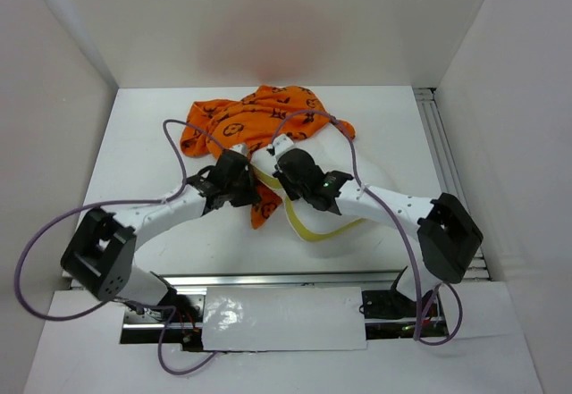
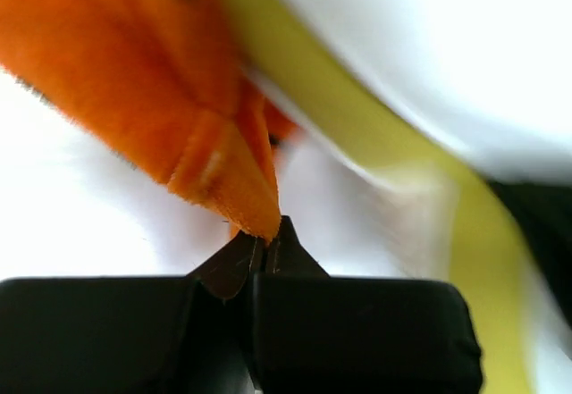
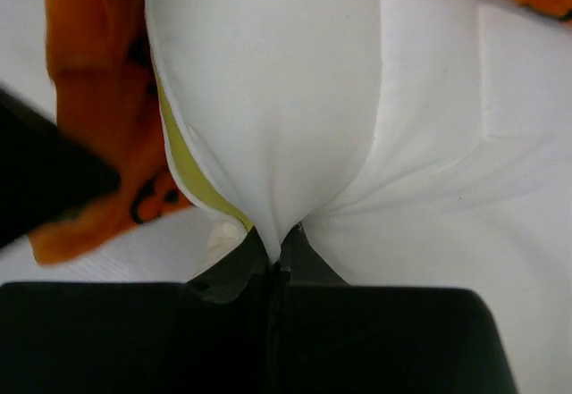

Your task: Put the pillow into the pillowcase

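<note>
Nearest, at six o'clock on the table point(image 1: 134, 162), the left gripper point(image 2: 268, 238) has its jaws pressed together on a folded corner of the orange pillowcase point(image 2: 134, 81). Just beside it, at its three o'clock, the right gripper point(image 3: 277, 247) is clamped on a pinch of the white pillow point(image 3: 268, 99). The pillow lies mid-table, outside the pillowcase and touching it, yellow seam showing. Farther back, toward twelve o'clock, the rest of the pillowcase lies crumpled.
</note>
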Controlling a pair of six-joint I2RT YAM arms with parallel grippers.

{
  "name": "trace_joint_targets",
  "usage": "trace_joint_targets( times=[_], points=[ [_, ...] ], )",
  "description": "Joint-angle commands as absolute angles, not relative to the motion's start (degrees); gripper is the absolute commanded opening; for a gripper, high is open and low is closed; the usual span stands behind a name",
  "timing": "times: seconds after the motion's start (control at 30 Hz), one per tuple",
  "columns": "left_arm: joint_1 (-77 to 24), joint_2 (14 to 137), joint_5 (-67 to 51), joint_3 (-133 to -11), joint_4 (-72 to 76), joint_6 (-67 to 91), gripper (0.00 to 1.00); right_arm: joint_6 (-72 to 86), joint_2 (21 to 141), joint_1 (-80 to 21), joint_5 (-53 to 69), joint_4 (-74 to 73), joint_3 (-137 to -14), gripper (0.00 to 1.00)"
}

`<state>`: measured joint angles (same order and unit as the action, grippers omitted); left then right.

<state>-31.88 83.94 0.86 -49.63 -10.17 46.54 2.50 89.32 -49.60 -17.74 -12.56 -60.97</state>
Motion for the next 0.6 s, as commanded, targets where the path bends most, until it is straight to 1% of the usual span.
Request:
trace_joint_targets(
  times=[0.0, 0.1, 0.13, 0.2, 0.3, 0.4, 0.5, 0.57],
  points=[
    [-40.74, 74.2, 0.09, -53.0, -11.16, 44.91, 0.0, 3.16, 84.9, -49.39, -17.23, 0.51, -67.67, 0.0],
    [-46.74, 68.84, 0.34, -55.8, -12.56, 44.3, 0.0, 2.38, 84.9, -49.39, -18.46, 3.51, -70.31, 0.0],
    [-50.33, 67.95, 1.05, -57.81, -13.35, 42.82, 0.0, 2.37, 85.6, -49.39, -19.15, 5.26, -70.31, 0.0],
    [-53.6, 66.63, 2.72, -59.67, -15.01, 42.8, 0.0, 1.58, 86.92, -49.39, -19.16, 6.67, -70.31, 0.0],
    [-59.66, 65.92, 2.72, -62.22, -16.78, 41.4, 0.0, 4.73, 88.24, -49.39, -22.22, 12.64, -67.77, 0.0],
    [-62.83, 67.15, 0.19, -63.89, -17.84, 41.4, 0.0, 8.52, 88.76, -47.56, -23.99, 22.2, -65.57, 0.0],
    [-66.08, 67.76, -4.47, -63.11, -15.83, 42.01, 0.0, 10.81, 88.77, -45.54, -26.53, 23.99, -65.57, 0.0],
    [-67.41, 68.29, -6.06, -62.32, -13.54, 42.63, 0.0, 12.22, 88.24, -45.01, -25.76, 25.22, -64.0, 0.0]
  ],
)
